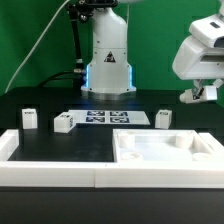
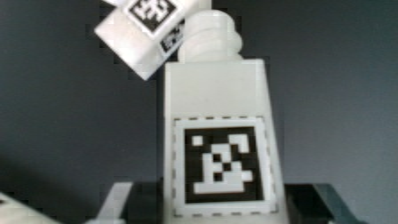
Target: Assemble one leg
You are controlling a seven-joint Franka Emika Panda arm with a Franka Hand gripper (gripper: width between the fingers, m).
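Observation:
My gripper (image 1: 198,97) hangs in the air at the exterior view's right, above the table, and is shut on a white leg (image 1: 203,93). In the wrist view this leg (image 2: 217,120) fills the middle, with its black-and-white tag facing the camera and a stepped peg at its far end. It sits between my two dark fingers (image 2: 331,204), and the gripper (image 2: 217,206) closes on its lower part. Three more legs lie on the table: one (image 1: 30,119) at the left, one (image 1: 63,123) beside it, one (image 1: 163,118) right of the marker board.
The marker board (image 1: 110,118) lies flat before the robot base (image 1: 108,60). A large white tray-like piece with recesses (image 1: 150,150) lies at the front right. A low white wall (image 1: 45,172) runs along the front. Another tagged white piece (image 2: 143,28) shows beyond the held leg.

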